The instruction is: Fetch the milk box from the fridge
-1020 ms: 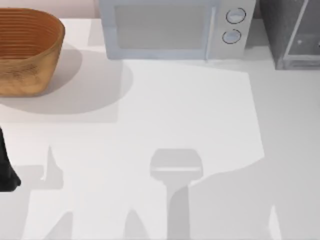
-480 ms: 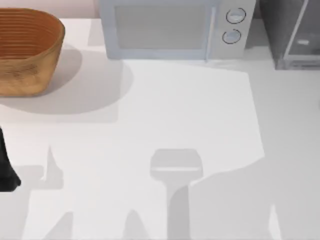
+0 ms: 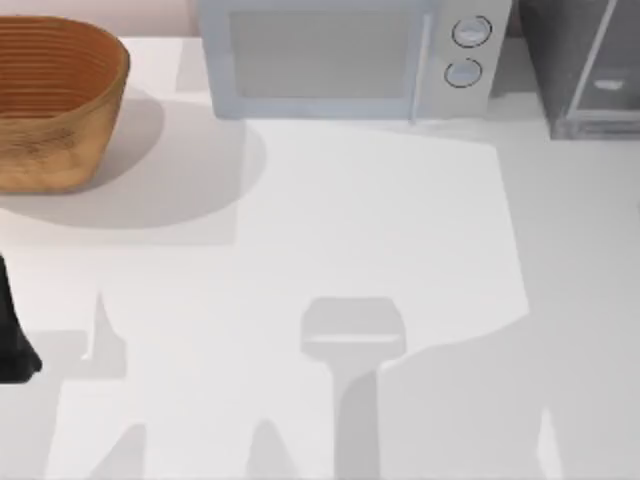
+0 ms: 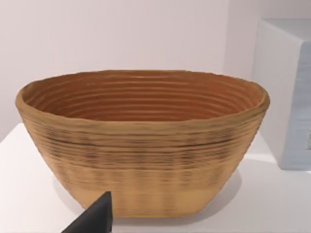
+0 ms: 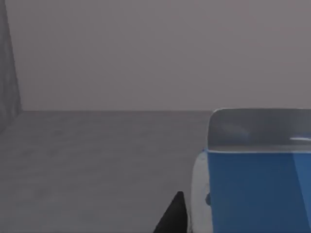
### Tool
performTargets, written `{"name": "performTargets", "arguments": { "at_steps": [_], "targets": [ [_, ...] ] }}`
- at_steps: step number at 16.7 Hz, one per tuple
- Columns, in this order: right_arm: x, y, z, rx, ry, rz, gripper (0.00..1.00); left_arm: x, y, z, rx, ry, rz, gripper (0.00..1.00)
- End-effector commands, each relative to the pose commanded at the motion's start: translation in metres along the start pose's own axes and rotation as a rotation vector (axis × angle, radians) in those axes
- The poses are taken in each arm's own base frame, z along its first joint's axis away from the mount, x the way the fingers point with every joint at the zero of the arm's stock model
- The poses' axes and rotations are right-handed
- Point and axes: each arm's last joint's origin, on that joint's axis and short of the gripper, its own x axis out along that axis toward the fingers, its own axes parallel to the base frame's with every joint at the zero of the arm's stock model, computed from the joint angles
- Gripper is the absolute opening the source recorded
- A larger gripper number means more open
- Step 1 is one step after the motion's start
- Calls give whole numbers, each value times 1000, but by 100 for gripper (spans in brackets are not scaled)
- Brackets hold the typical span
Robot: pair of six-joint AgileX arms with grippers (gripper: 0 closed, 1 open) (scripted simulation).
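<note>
The milk box is standing on the dark-grey floor inside the fridge at the table's far right corner, looming close in the right wrist view with one dark fingertip of the right gripper just beside it — whether that pincer is apart or together, I cannot tell. The left arm is sitting parked at the table's left edge, facing the woven basket — its pincer's state is likewise unclear — and the microwave is standing between basket and fridge.
</note>
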Motion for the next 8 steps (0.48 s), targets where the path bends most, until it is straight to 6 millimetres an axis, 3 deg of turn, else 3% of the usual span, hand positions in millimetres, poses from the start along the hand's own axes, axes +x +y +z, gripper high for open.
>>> {"name": "performTargets", "arguments": {
  "at_steps": [8],
  "targets": [
    [0,-2,2,1,-1,-4,0,0,0,0,0,0,0,100]
  ]
}}
